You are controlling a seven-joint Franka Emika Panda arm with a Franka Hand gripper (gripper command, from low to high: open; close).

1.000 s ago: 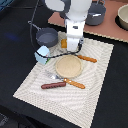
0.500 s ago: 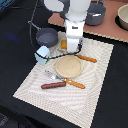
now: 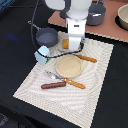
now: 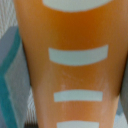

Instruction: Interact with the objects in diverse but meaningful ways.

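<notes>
Right now my wrist view is almost wholly filled by the ridged yellow-orange bread loaf (image 4: 70, 65), its pale bars running across the orange body, so I judge the camera sits very close over it. The gripper (image 3: 74, 48) is low at the far edge of the round tan plate (image 3: 68, 66), but its fingertips are hidden behind the arm's white body, so I cannot tell whether they are apart or closed on anything. In the exterior view a small orange block, the loaf (image 3: 65, 43), shows just beside the arm, past the plate's far rim; I take it the arm hangs there to work on the loaf, though contact is not visible.

On the side of the plate nearest the exterior camera lie the red-brown sausage (image 3: 53, 85) and an orange-handled fork (image 3: 73, 83), with its silver head (image 3: 53, 76) between sausage and plate. Another orange-handled piece, likely the knife (image 3: 86, 58), lies touching the plate's rim towards the exterior view's right. The pale blue house-shaped carton (image 3: 42, 54) stands off the plate towards the exterior view's left, and the grey long-handled pan (image 3: 47, 36) sits beyond it, close to the loaf. Everything rests on a striped cloth (image 3: 97, 95) over the dark surface (image 3: 15, 55). The pan and carton crowd the loaf on one side, and a black cable (image 3: 58, 52) trails near them, so I judge any sideways move risky.
</notes>
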